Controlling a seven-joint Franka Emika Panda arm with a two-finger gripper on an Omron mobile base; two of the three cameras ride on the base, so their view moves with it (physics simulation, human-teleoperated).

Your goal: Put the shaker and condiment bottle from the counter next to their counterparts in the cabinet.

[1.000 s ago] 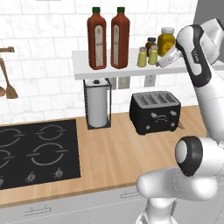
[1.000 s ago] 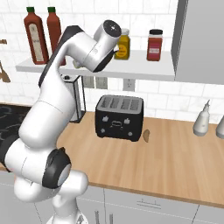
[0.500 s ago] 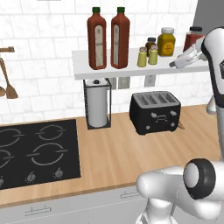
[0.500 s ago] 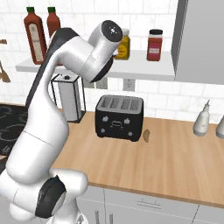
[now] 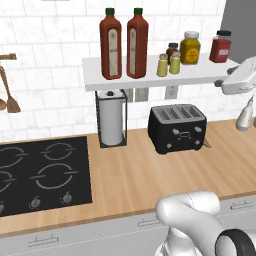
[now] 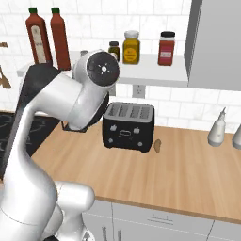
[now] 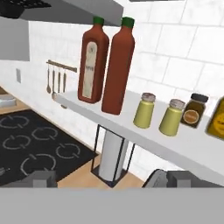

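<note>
On the white shelf, the cabinet (image 5: 125,79), two tall reddish-brown condiment bottles with green caps (image 5: 111,42) (image 5: 137,42) stand side by side. To their right are two tiny yellow-green shakers (image 5: 162,65) (image 5: 174,62), also side by side. The hand view shows the same bottles (image 7: 92,61) (image 7: 118,65) and shakers (image 7: 144,110) (image 7: 171,117). My gripper (image 5: 222,83) hangs off the shelf's right end, apart from the shakers. It is open (image 7: 109,181), with nothing between the fingertips. The wooden counter (image 5: 150,185) lies below.
A dark brown jar (image 5: 172,50), a mustard-yellow jar (image 5: 191,48) and a red jar (image 5: 220,46) share the shelf's right part. Below stand a black toaster (image 5: 177,127), a paper-towel holder (image 5: 111,120), the hob (image 5: 42,172) and a white dispenser (image 6: 216,129).
My hand has drawn back to the right, away from the shakers and off the shelf's end. The bottles and shakers have stayed put.
</note>
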